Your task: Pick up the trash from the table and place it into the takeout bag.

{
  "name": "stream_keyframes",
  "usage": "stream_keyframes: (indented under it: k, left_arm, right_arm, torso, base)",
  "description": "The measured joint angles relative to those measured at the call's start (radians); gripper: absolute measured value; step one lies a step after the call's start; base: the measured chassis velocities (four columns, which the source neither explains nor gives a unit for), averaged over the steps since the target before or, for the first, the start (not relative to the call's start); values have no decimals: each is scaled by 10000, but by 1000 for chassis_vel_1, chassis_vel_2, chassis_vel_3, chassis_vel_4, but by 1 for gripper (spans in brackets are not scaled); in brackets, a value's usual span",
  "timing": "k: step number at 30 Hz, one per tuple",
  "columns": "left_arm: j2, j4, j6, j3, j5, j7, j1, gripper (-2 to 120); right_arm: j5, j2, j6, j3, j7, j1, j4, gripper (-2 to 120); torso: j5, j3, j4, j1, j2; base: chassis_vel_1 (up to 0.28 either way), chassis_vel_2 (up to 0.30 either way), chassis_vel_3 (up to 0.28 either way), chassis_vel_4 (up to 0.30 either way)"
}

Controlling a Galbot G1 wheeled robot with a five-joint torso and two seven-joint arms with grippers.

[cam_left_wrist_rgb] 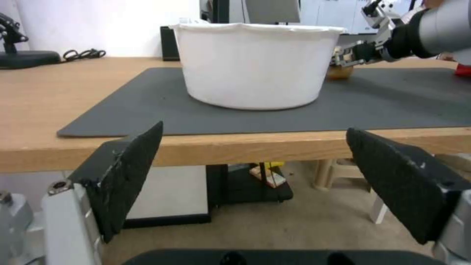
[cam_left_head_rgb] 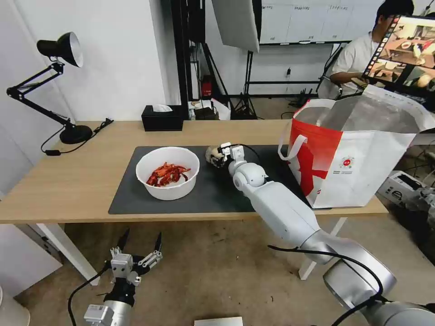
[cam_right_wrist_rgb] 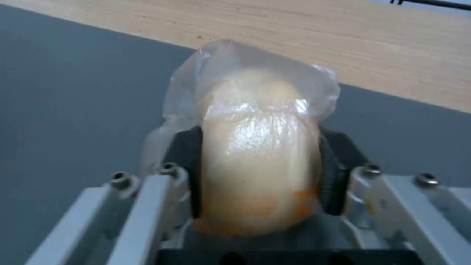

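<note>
Right end effector (cam_right_wrist_rgb: 260, 176) clamped across the small clear bag with beige lump (cam_right_wrist_rgb: 260, 147): soft, slippery film, likely light; left end effector (cam_left_head_rgb: 138, 253) parked apart.

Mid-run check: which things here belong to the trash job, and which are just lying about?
Job: small clear bag with beige lump, clamped in the right gripper; white bowl of red scraps; takeout bag; table.
Bystanders: black tissue box; desk lamp.

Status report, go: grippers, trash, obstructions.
Right gripper shut on small clear bag, on the mat. Left gripper open, below table edge. White bowl remains. Takeout bag open, path unobstructed.
</note>
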Motion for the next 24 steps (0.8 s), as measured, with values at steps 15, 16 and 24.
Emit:
stream_keyframes:
  k: [15,16,24]
  left_arm:
    - [46,-74,-1,-95,-23,-1,25,100]
    - [46,-97,-1,-96,-23,-2,35,100]
    - [29,-184,-9,-133,-13,-1,132,100]
  right_arm:
    - [53,-403,178,20,87,-169,505,6]
    - [-30,-489,255,18,114,-207,695,6]
    - [-1396,-1429,1371,20,686,-843,2828,6]
  torso:
    - [0,1,1,0,0]
    - [0,0,1,0,-1]
    - [0,0,-1,0,-1]
  base:
    - [0,0,0,0]
    - [0,0,0,0]
    - [0,0,0,0]
